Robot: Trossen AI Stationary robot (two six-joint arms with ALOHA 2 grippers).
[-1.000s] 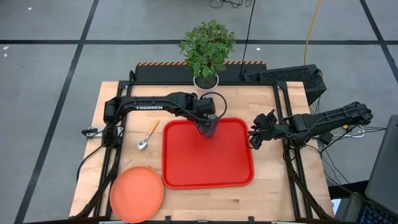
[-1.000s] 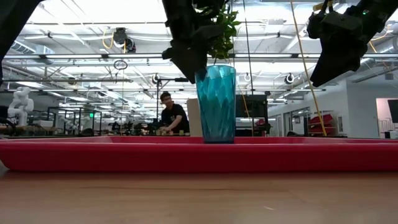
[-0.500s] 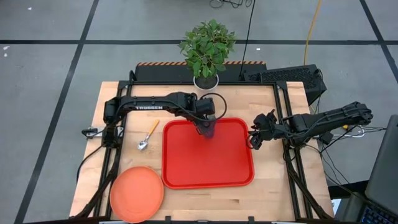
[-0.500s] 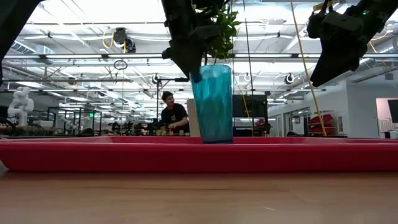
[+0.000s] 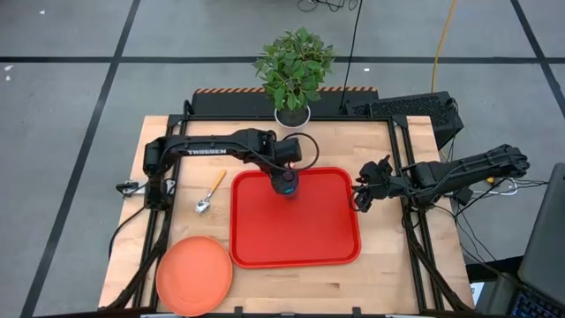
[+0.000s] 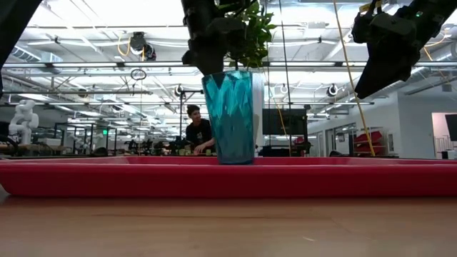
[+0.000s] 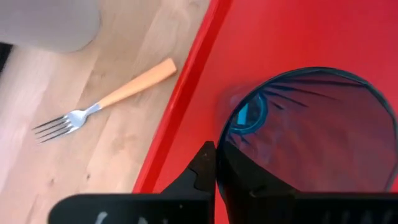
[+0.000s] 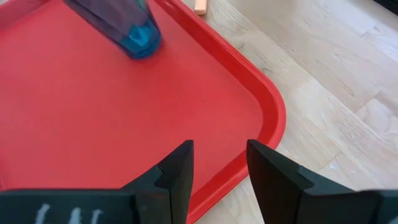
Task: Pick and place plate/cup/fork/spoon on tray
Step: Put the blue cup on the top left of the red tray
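The teal cup (image 6: pixel 230 118) stands on the far part of the red tray (image 5: pixel 300 243), leaning a little. My left gripper (image 5: pixel 284 177) comes down on it from above and is shut on it. The left wrist view shows the cup's mouth (image 7: pixel 305 137) and the fork (image 7: pixel 102 102) lying on the wood beside the tray's edge. The spoon (image 5: pixel 210 193) lies left of the tray. The orange plate (image 5: pixel 194 276) rests at the near left corner. My right gripper (image 5: pixel 360 196) hangs open just off the tray's right edge. My left gripper pinches the cup's wall at the rim (image 7: pixel 219 149), with one finger (image 7: pixel 202 168) outside the cup and the other inside. The fingers point steeply down from above. The cup's base stays on the tray, and its top is tipped a little to one side.
A white pot with a green plant (image 5: pixel 294 71) stands behind the tray at the table's far edge. Bare wood lies right of the tray (image 8: pixel 323 112) and along the table's near edge. A person sits far back in the room (image 6: pixel 200 132).
My left gripper has shut on the cup's rim. The cup has shifted a little toward the table's left on the tray, and its top has tipped that way; its base stays down. My right arm has kept still.
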